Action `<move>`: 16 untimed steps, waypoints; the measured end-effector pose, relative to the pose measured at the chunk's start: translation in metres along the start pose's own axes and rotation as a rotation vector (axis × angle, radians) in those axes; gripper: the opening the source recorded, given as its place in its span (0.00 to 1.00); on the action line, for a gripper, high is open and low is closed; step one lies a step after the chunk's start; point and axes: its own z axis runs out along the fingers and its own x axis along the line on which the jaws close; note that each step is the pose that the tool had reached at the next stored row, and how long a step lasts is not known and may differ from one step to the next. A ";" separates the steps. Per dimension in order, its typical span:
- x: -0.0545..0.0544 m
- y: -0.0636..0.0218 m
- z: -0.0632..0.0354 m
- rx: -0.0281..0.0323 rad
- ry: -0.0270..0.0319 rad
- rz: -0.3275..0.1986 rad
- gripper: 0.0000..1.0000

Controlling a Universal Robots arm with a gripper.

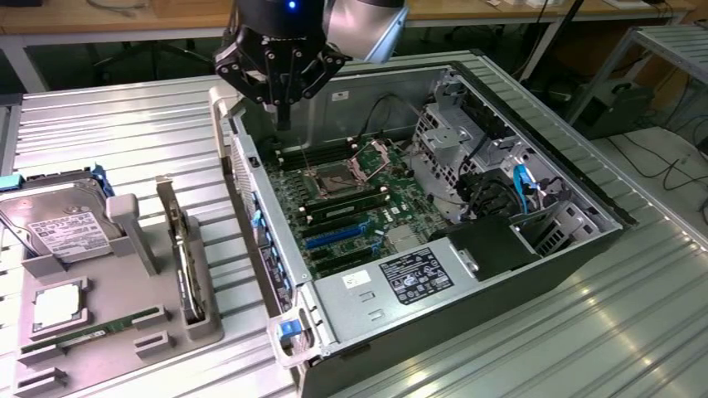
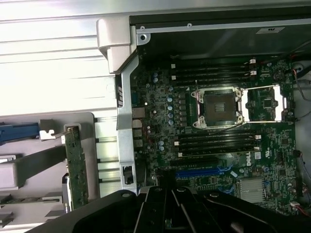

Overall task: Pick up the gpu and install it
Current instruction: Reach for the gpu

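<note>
Hovering over open silver-and-black metal PC case (image 1: pixel 376 319), black claw (image 1: pixel 284 118) looks clenched, gripping nothing. Slim dark flat gpu (image 1: pixel 182 249) with silver bracket stands on edge in grey plastic holder (image 1: pixel 122 240) on ribbed metal table (image 1: pixel 133 124), just beside case on exterior view's left, well apart from claw.

Lower edge of gpu (image 1: pixel 182 257), hidden in holder (image 1: pixel 111 282)

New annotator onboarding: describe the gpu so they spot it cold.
At the exterior view's left of the open PC case sits a grey tray. The gpu stands on edge in the tray slot nearest the case. Unlike the broad labelled hard drive and green memory stick, it is a slim upright card.
</note>
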 end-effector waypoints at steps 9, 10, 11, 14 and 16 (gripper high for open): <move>0.011 -0.0012 -0.0003 0.0000 0.0001 0.000 0.11; 0.013 -0.0014 -0.0003 -0.0002 0.0000 0.000 0.11; 0.015 -0.0017 -0.0004 -0.0004 0.0001 0.000 0.11; 0.022 -0.0028 -0.0006 -0.0008 0.0001 0.000 0.11; 0.028 -0.0040 -0.0008 -0.0009 0.0003 -0.003 0.11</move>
